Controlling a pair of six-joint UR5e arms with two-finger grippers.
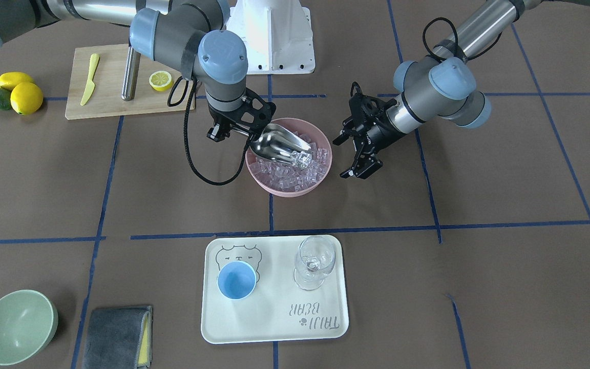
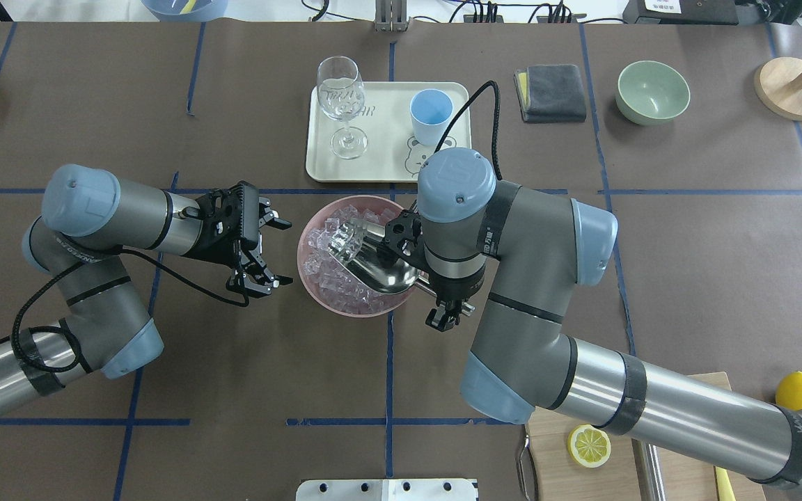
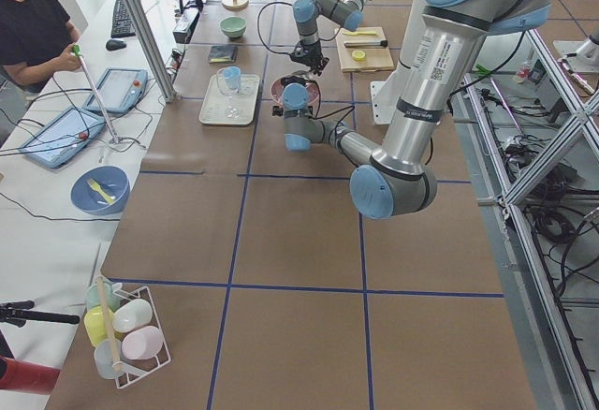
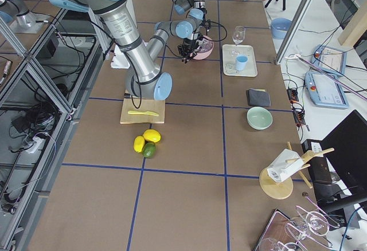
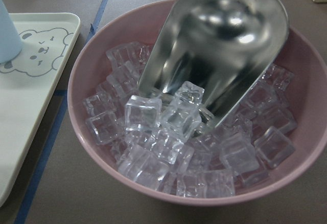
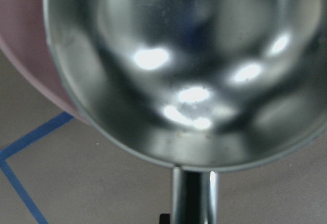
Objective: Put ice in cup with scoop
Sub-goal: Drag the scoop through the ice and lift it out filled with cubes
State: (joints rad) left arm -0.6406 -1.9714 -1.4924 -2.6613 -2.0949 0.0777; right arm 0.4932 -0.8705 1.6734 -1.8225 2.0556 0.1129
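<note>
Overhead exterior: pinching scoop point(image 2: 373, 270) handle w/ R gripper point(image 2: 443, 309), tilting trough mouth down into ice point(image 5: 163, 127) heaped in pink bowl point(image 2: 356, 313), catching few cubes at lip. Hovering L gripper point(image 2: 278, 252) just beside bowl, jaws spread wide, holding nothing. Seeing cup point(image 2: 431, 116) upright on tray point(image 2: 380, 149) nr stemmed glass point(image 2: 340, 90), well apart from bowl, across blue tape line point(image 2: 269, 191).
</note>
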